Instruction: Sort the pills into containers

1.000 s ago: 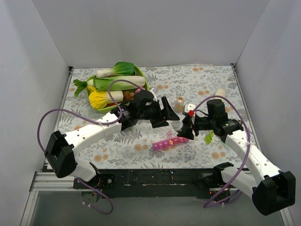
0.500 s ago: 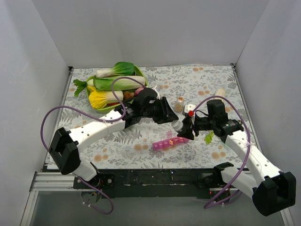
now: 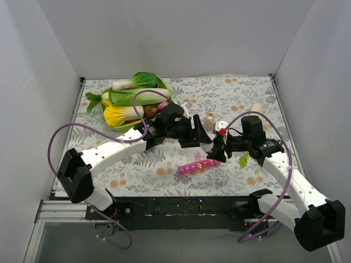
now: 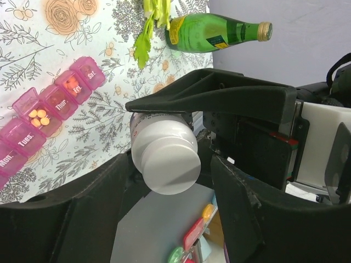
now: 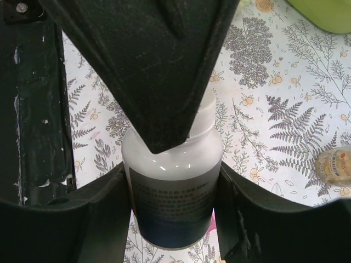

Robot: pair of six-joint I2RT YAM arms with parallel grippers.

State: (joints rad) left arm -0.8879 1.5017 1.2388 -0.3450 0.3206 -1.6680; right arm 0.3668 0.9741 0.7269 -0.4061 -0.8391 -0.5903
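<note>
My right gripper (image 3: 215,150) (image 5: 173,213) is shut on a white pill bottle (image 5: 173,186) with a dark label, held level well above the table and the pink pill organiser (image 3: 197,165). My left gripper (image 3: 203,137) (image 4: 170,181) is open, its fingers on either side of the bottle's white cap (image 4: 167,161), with a gap showing on one side. In the left wrist view the organiser (image 4: 52,104) lies open below; orange pills (image 4: 38,116) sit in one compartment and reddish ones (image 4: 71,83) in another.
A small clear jar (image 3: 209,121) (image 5: 335,167) stands behind the grippers. A green tray (image 3: 164,87) of vegetables sits at the back left. A green bottle (image 4: 214,33) and a leafy sprig (image 3: 243,159) lie to the right.
My left gripper has barely moved, and the bottle's cap still shows in the top view. The right gripper and the bottle have stayed put.
</note>
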